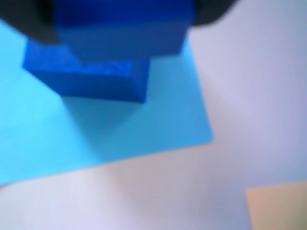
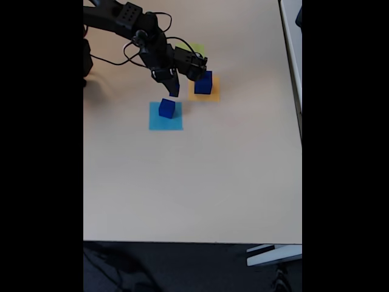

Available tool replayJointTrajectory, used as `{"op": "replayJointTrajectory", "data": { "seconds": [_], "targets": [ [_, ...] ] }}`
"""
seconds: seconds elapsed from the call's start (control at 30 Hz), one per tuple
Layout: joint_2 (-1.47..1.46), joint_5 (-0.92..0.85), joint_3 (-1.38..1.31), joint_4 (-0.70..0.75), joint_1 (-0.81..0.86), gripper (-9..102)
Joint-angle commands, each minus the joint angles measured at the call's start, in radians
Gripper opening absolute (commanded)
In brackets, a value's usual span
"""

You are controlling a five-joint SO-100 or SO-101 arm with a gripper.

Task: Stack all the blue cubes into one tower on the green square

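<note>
Above the light blue square [image 2: 165, 117], the gripper [image 2: 174, 89] holds a small blue cube [image 1: 120, 28] over another cube [image 2: 167, 107].

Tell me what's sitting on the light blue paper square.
A dark blue cube rests on the light blue square. A second blue cube hangs just above it in the hand. The paper beneath the resting cube is covered.
</note>
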Motion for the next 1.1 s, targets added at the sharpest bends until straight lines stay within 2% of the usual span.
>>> {"op": "replayJointTrajectory", "data": {
  "seconds": [0.0, 0.27, 1.07],
  "targets": [
    [0.083, 0.0, 0.008, -0.044, 0.018, 8],
    [0.091, -0.011, 0.067, -0.107, 0.041, 8],
    [0.117, 0.006, 0.161, -0.166, 0.074, 9]
  ]
}}
